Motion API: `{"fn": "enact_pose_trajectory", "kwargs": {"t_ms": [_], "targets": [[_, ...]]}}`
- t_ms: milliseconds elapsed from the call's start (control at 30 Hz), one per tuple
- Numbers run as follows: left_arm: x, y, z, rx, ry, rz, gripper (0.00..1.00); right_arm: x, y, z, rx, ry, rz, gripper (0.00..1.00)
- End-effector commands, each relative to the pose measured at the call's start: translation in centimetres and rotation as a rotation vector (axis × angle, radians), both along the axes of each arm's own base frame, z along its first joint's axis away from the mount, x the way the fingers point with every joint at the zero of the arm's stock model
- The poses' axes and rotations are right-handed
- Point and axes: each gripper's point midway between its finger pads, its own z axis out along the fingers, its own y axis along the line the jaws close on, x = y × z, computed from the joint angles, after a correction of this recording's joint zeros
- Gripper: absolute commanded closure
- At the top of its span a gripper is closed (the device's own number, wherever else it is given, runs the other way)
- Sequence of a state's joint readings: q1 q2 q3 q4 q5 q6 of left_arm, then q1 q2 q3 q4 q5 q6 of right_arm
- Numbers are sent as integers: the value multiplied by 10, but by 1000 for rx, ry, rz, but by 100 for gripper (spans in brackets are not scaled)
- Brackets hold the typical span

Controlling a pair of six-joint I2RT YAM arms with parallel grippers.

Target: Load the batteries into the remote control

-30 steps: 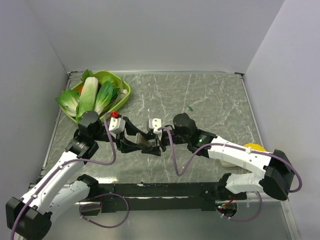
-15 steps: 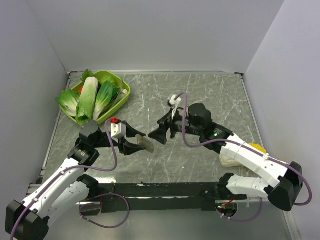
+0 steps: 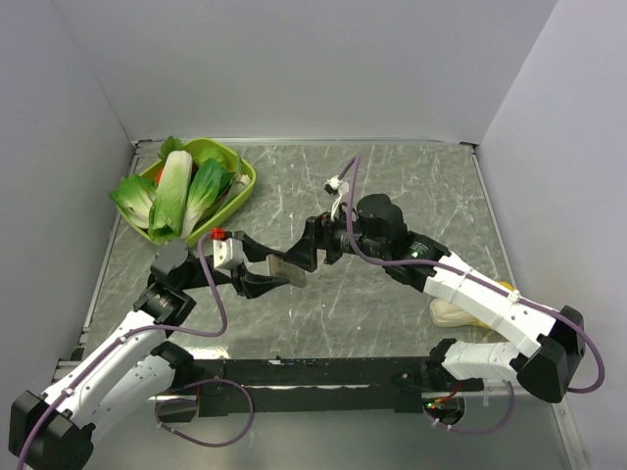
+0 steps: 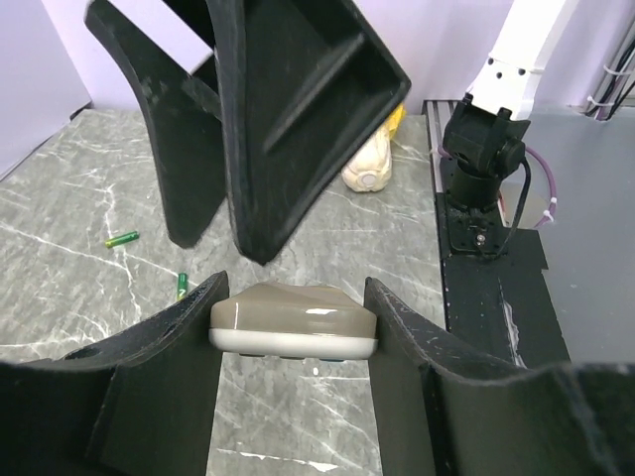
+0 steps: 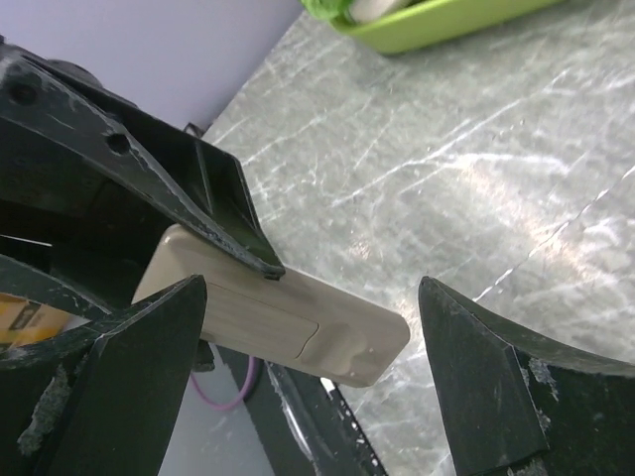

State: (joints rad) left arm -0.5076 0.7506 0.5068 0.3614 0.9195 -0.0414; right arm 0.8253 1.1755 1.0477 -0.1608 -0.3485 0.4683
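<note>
The remote (image 3: pixel 285 271) is off the table, pinched across its width by the left gripper (image 4: pixel 293 302) and hanging above the middle of the surface, a little left of center. Its long axis runs out of that gripper toward the right arm and slightly toward the near edge, lying about level. The dull grey-brown back faces up and the white face is underneath, showing only as a pale strip along the end. From the right wrist I can see a seam across the back near the free end; I cannot make out the buttons from any view.

The right gripper (image 3: pixel 306 247) is spread wide, its fingers to either side of the remote's free end and clamping nothing. I cannot tell whether one fingertip grazes it.

A battery (image 4: pixel 122 239) lies flat on the table (image 3: pixel 421 186), well apart from the remote on the far side. A second battery (image 4: pixel 182 286) lies near the first – both are tiny green sticks.

The surface is grey stone-look sheet with white veins, glossy enough to catch the light. Plain pale lilac-grey walls close it in on the left, far and right sides. A lime-green tray (image 3: pixel 242 186) of leafy vegetables (image 3: pixel 176 191) sits in the far-left corner, and a cream-white lump (image 4: pixel 369 164) rests by the right arm – near a black rail (image 3: pixel 313 370) along the near edge.
</note>
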Motion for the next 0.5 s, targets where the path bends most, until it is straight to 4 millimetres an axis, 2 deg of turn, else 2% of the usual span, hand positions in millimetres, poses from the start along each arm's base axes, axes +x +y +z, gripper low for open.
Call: {"fn": "enact_pose_trajectory", "kwargs": {"t_ms": [0, 467], "targets": [[-1, -1, 33, -63, -95, -3, 98, -7, 7, 29, 55, -22, 25, 5], [2, -2, 31, -67, -76, 1, 98, -17, 13, 38, 80, -53, 76, 6]]}}
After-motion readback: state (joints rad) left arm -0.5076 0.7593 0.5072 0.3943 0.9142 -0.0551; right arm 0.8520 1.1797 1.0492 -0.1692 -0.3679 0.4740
